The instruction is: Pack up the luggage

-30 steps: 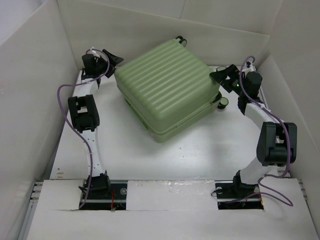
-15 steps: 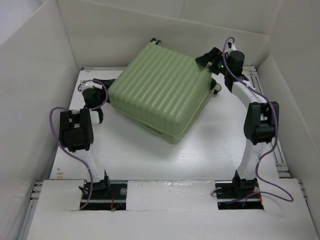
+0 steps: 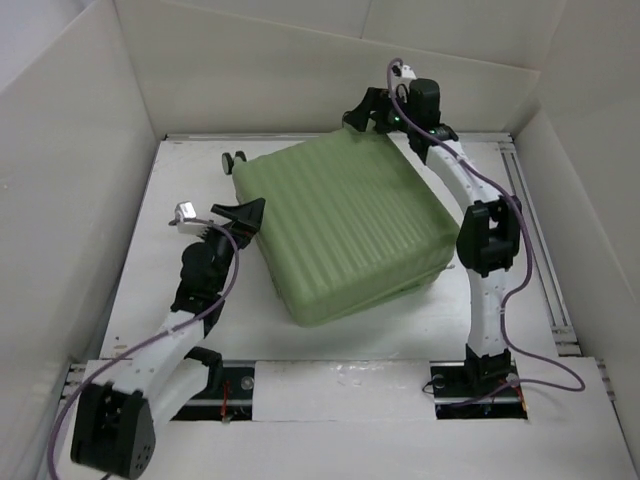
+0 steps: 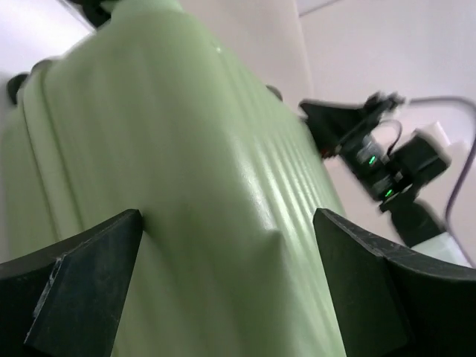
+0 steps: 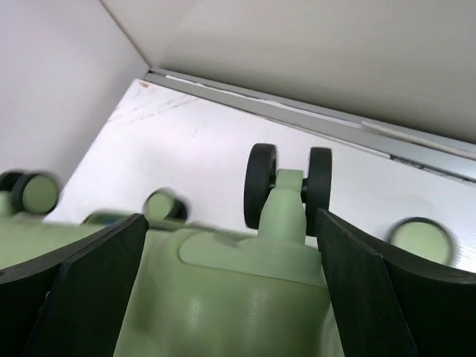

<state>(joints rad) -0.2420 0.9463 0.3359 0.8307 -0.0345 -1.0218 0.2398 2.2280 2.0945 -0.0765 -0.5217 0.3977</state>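
Luggage (image 3: 350, 225) is tilted, shut, shell up, mid table (image 3: 400, 325); packing looks nearly finished, I judge. My left pincer (image 3: 249, 220) gapes wide at its nine o'clock, right pincer (image 3: 363, 110) wide over wheels (image 5: 288, 195) at twelve.

White table (image 3: 330, 345), matte, soft glare mid-surface. White panel walls on 3 sides: back wall (image 3: 300, 70) w/ vertical seam, left wall (image 3: 60, 180) & right wall (image 3: 590, 190) angled inward. Side rail (image 3: 532, 230) along table's R edge, back rail (image 5: 357, 123) at foot of back wall. White board (image 3: 340, 430) across near edge. Light even, diffuse; shadows soft.
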